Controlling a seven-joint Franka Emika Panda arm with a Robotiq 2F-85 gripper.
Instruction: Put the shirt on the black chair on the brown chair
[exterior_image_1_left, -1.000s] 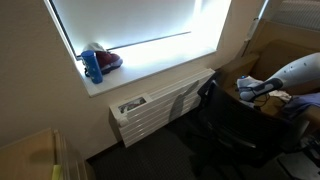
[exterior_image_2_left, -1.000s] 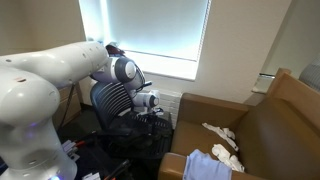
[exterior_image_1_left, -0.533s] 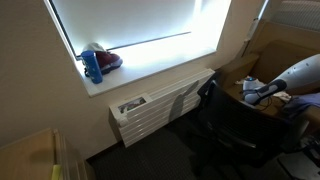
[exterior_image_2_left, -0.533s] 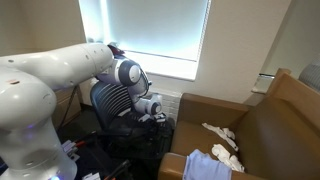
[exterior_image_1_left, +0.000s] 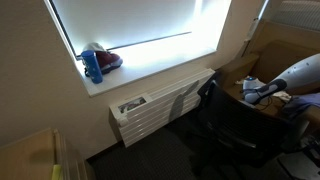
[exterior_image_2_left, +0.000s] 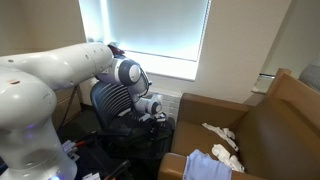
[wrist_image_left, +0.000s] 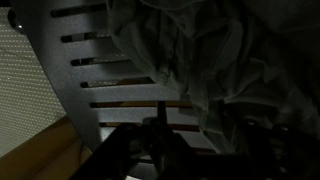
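Gripper (exterior_image_2_left: 159, 116) is held over the black chair (exterior_image_2_left: 112, 100); shirt (wrist_image_left: 190, 50) is seen at 1 o'clock in the wrist view; the jaws are partly open and closing.

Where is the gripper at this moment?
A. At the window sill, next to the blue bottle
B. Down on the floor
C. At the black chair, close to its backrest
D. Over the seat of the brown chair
C: in an exterior view the gripper hangs low at the black chair, beside its backrest, apart from the brown chair.
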